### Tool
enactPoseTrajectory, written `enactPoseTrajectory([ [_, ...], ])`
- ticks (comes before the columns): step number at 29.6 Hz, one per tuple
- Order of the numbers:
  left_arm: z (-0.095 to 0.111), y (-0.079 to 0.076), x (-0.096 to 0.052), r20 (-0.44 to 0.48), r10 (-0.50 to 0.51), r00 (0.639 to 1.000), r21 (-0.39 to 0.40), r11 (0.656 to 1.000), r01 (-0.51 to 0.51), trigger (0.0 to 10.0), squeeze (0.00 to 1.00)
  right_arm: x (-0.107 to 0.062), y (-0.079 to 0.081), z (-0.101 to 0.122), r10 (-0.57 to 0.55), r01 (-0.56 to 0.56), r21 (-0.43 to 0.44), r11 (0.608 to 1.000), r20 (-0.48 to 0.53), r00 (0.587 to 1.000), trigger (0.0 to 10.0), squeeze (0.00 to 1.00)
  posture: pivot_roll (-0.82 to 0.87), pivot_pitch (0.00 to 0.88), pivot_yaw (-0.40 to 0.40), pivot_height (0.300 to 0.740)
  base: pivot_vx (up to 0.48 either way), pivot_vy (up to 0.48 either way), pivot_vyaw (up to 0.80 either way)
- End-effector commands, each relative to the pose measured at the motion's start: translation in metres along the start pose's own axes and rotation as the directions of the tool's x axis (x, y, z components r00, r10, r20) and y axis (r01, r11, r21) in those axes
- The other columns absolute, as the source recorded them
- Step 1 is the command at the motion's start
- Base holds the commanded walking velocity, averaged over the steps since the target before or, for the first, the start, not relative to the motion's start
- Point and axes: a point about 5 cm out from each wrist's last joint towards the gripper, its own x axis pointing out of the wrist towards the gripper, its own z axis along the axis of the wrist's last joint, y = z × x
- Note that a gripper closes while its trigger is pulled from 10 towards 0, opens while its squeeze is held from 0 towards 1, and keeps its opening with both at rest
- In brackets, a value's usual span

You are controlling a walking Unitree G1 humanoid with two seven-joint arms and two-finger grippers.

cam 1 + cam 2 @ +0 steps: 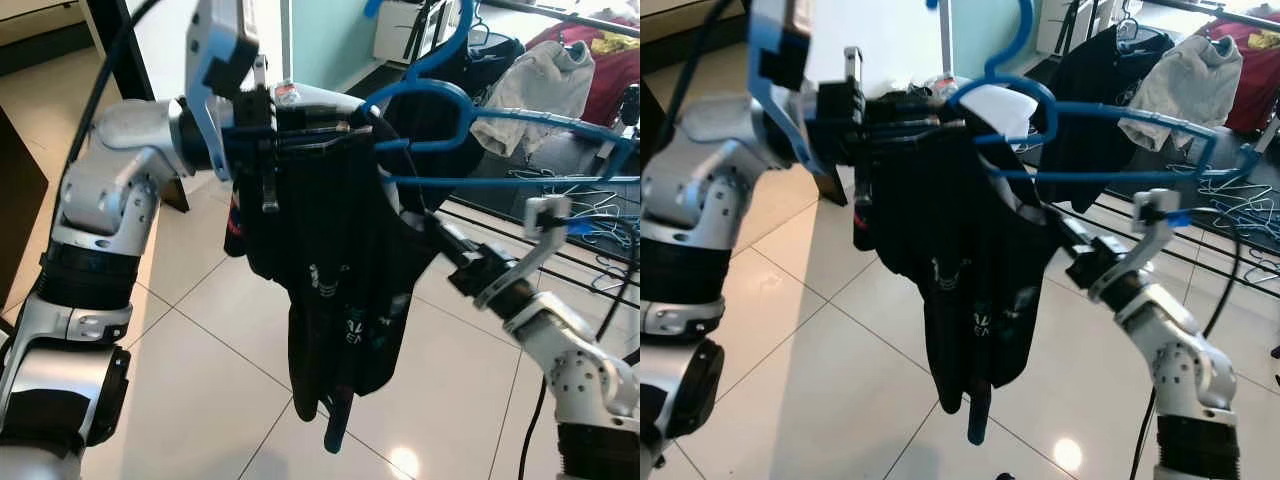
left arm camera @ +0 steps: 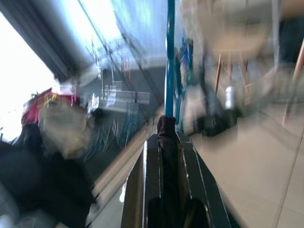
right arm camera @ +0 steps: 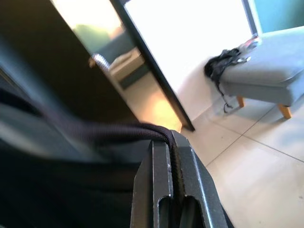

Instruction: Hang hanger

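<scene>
1. Two grippers hold one load. The left gripper [image 2: 164, 142] has its black fingers pressed together on a fold of the black garment [image 1: 330, 260]; dark cloth shows squeezed between them in the left wrist view.
2. The right gripper [image 3: 171, 142] likewise pinches a corded edge of the same garment between its closed fingers, as the right wrist view shows.
3. From the head camera, the left gripper sits at about 10 o'clock from the garment's middle, at the cloth's upper edge. The right gripper reaches in from about 4 o'clock, its fingers buried in the cloth's side.
4. The blue hanger [image 1: 470, 120] is only partly inside the garment. Its hook rises at 12 o'clock above the cloth. Its shoulder and lower bar run out toward 3 o'clock, bare of fabric and lying above the right gripper's arm.
5. The garment droops from the two grippers and hangs down toward 6 o'clock over the tiled floor [image 1: 180, 380], with pale print visible low on the fabric.
6. Beyond the hanger, at about 2 o'clock, a drying rack [image 1: 560, 220] holds a grey garment [image 1: 545, 80] and dark clothing, with loose wire hangers lying nearby.
7. The right wrist view shows a grey upholstered seat [image 3: 270, 71] with dark clothing on it.
</scene>
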Motion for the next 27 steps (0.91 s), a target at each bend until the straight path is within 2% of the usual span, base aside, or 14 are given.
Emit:
enactPoseTrajectory([
  [1,-0.023,-0.006,-0.008,-0.158,-0.010,0.987,0.053,0.998,0.019,10.0,0.00,-0.004,-0.004,0.025,-0.010,0.007,0.023,1.000,0.114,0.993,0.0,0.00,-0.02,0.128,0.007,0.740,0.000,0.000,0.00],
  [3,-0.040,-0.010,-0.014,-0.259,0.011,0.966,0.083,0.997,0.010,10.0,0.00,-0.006,-0.003,0.041,0.003,-0.010,0.037,0.999,0.182,0.983,0.0,0.00,-0.02,0.129,0.002,0.740,0.000,0.000,0.00],
  [7,-0.047,-0.008,-0.018,-0.295,0.039,0.955,0.098,0.995,-0.011,10.0,0.00,-0.006,-0.002,0.047,0.009,-0.016,0.034,0.999,0.201,0.979,0.0,0.00,-0.02,0.129,0.002,0.740,0.000,0.000,0.00],
  [8,-0.050,0.000,-0.026,-0.317,0.097,0.943,0.113,0.992,-0.064,10.0,0.00,-0.008,-0.003,0.049,0.016,-0.023,0.030,0.999,0.206,0.978,0.0,0.00,-0.02,0.128,0.001,0.740,0.000,0.000,0.00],
  [13,-0.052,0.006,-0.033,-0.338,0.141,0.931,0.137,0.986,-0.100,10.0,0.00,-0.009,-0.004,0.048,0.014,-0.022,0.034,0.999,0.204,0.979,0.0,0.00,-0.02,0.127,0.001,0.740,0.000,0.000,0.00],
  [22,-0.057,0.009,-0.044,-0.374,0.165,0.912,0.187,0.977,-0.100,10.0,0.00,-0.009,-0.007,0.048,0.003,-0.014,0.053,0.998,0.205,0.979,0.0,0.00,-0.02,0.123,0.001,0.740,0.000,0.000,0.00],
  [27,-0.063,0.009,-0.051,-0.455,0.151,0.878,0.236,0.971,-0.045,10.0,0.00,-0.011,-0.011,0.051,-0.011,0.000,0.055,0.998,0.211,0.977,0.0,0.00,-0.02,0.123,0.001,0.740,0.000,0.000,0.00],
])
